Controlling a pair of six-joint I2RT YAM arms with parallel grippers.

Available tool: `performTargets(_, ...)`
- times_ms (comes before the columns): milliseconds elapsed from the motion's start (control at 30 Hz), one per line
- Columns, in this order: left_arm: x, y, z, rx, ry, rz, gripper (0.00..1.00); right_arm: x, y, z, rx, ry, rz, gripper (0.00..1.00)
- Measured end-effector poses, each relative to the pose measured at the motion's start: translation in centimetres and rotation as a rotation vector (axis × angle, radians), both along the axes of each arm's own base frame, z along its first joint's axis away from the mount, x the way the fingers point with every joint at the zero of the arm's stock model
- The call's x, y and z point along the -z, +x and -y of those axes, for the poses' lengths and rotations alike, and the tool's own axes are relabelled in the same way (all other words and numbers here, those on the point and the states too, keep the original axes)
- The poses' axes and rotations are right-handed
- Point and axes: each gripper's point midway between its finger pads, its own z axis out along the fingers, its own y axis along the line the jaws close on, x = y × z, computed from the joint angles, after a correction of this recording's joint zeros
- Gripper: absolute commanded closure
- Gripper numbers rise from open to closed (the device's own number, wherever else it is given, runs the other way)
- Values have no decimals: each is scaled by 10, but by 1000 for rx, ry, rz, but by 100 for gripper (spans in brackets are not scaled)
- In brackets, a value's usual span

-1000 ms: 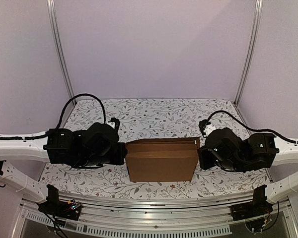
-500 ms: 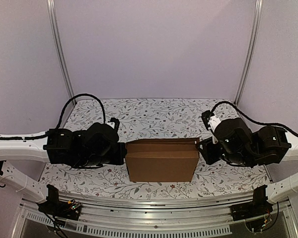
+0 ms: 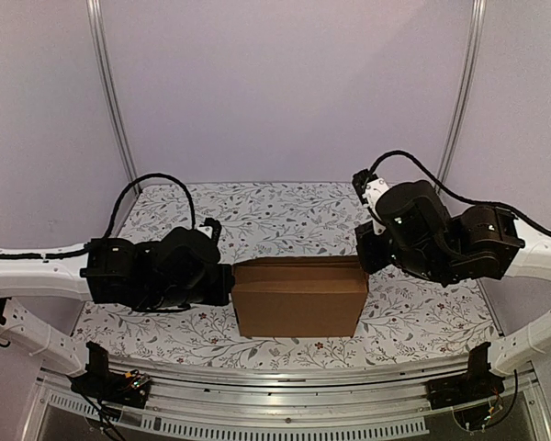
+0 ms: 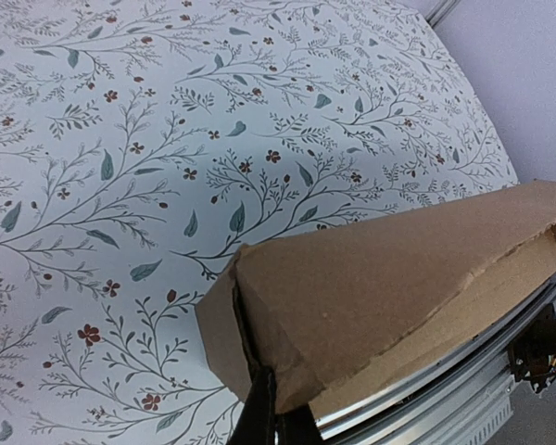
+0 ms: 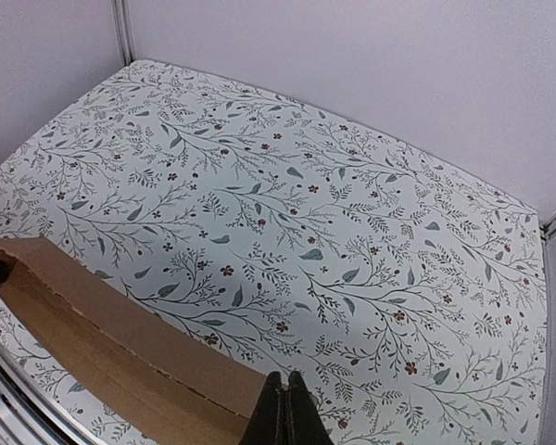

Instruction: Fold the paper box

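Left claw (image 4: 269, 422), shut, braces the brown corrugated cardboard box (image 3: 298, 301) at the tabletop's (image 3: 275, 216) front edge — right claw (image 5: 280, 417), shut too, should press its lid (image 3: 298, 267) flat.

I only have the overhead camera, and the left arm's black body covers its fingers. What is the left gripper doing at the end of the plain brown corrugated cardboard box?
Observer: In the left wrist view the left gripper is shut, its tips at a corner seam of the plain brown cardboard box. Whether cardboard is pinched, I cannot tell.
Operator: And the right one?
Observer: The right wrist view shows the right gripper shut, nothing held, beside the box's end.
Operator: Is the top flat?
Observer: The left wrist view shows a ragged seam along one long edge, the top layer overhanging the one beneath.
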Motion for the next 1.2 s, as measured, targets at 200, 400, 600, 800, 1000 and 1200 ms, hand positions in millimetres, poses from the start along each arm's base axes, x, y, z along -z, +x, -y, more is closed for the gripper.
performTargets(200, 0, 0, 0, -1, 2, 0, 100, 16, 13, -7, 11, -48, -4, 100)
performTargets(400, 0, 1, 0, -4, 3, 4, 100, 61, 0, -11, 1, -50, -61, 100)
performTargets(600, 0, 1, 0, -6, 4, 5, 100, 63, -12, -12, 18, 43, -77, 100)
performTargets(800, 1, 0, -1, -7, 5, 3, 86, 60, -12, -11, 33, 57, -75, 100)
performTargets(1000, 2, 0, -6, -17, 23, 0, 65, 62, -9, -13, 48, 30, -65, 100)
performTargets(1200, 2, -5, -16, 10, 62, -7, 48, 62, -8, -13, 52, 30, -61, 100)
